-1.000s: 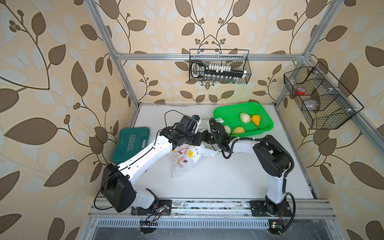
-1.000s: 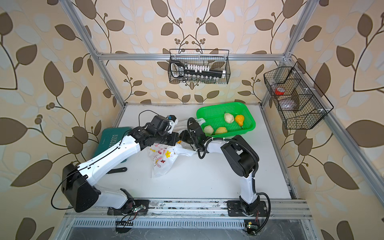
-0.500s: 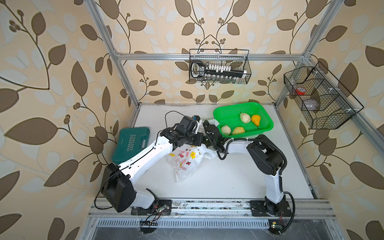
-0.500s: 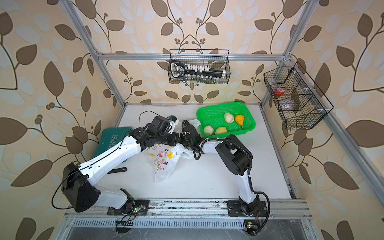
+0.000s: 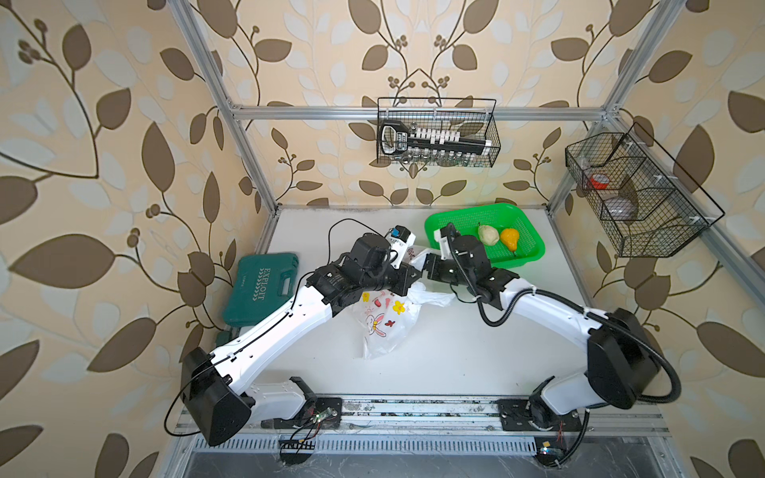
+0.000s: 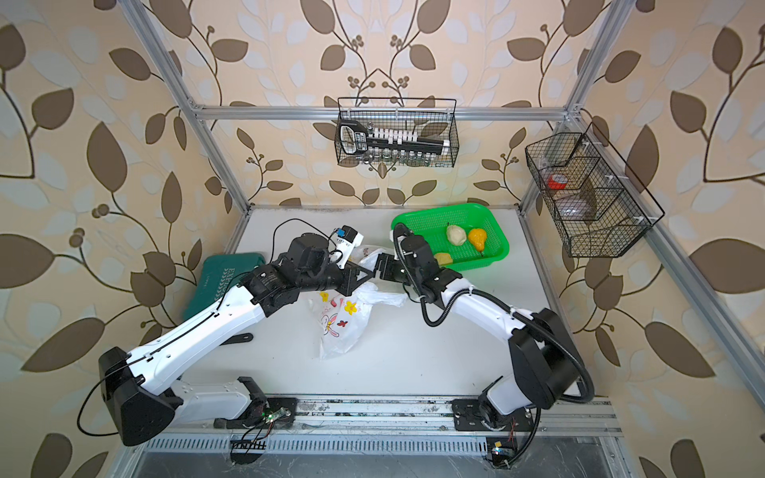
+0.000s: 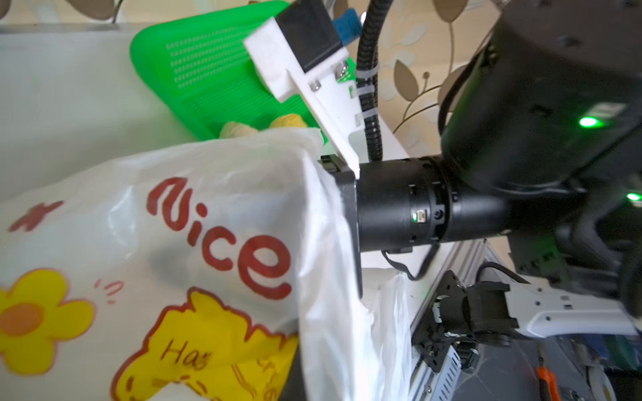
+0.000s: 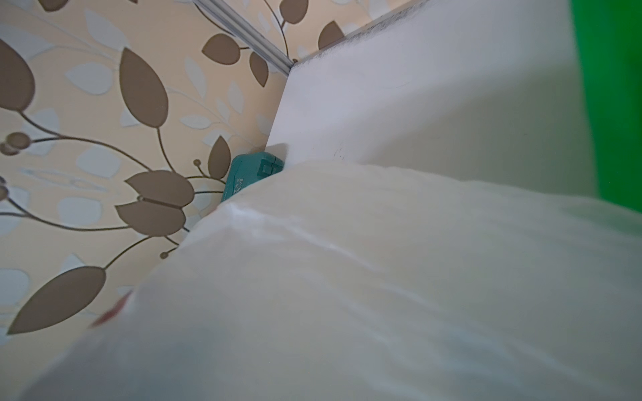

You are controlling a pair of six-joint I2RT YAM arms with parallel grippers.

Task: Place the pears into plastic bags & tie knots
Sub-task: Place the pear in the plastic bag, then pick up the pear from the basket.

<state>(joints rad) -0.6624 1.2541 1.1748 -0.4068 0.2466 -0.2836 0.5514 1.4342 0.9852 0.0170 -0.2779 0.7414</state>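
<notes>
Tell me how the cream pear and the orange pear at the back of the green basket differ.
Colour: the cream pear is pale and dull; the orange pear is bright orange-yellow.
Pose: the cream pear's stem points toward the back wall, the orange pear's toward the front edge.
Shared: both lie side by side in the green basket, not in the plastic bag.

Walls: beige wallpaper (image 5: 103,124), brown leaf print. Aluminium frame (image 5: 414,112) at corners and back. White bench (image 5: 455,364), metal rail (image 5: 414,409) at front edge. Black wire basket (image 5: 434,99) on back wall, second basket (image 5: 662,238) on side wall. Light even, soft shadows.
</notes>
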